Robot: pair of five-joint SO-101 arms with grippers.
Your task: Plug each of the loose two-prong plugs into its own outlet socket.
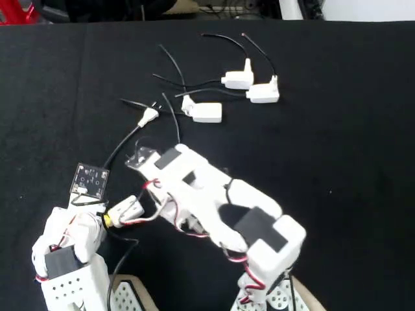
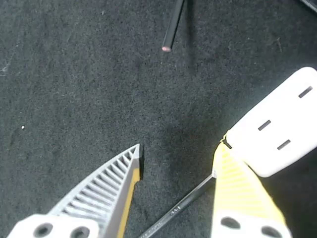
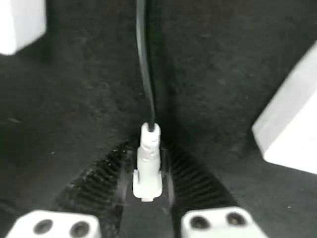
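Note:
My right gripper (image 3: 147, 151) is shut on a small white two-prong plug (image 3: 147, 168), whose black cable (image 3: 143, 59) runs straight away from it. In the high view this gripper (image 1: 139, 159) sits left of the table's middle. My left gripper (image 2: 181, 148) stands open low over the cloth, and a white outlet socket (image 2: 277, 129) with its slots facing up lies against the outside of the yellow finger (image 2: 237, 188). Seen from above, that socket (image 1: 128, 208) is at the left arm's tip. A loose plug (image 1: 148, 118) lies farther back.
Three white sockets (image 1: 206, 112), (image 1: 237, 79), (image 1: 263, 92) with black cables lie at the back centre. A small black square board (image 1: 89, 180) sits near the left arm. White blocks (image 3: 20, 22), (image 3: 292, 124) flank the right gripper. A thin cable (image 2: 178, 210) crosses between the left fingers.

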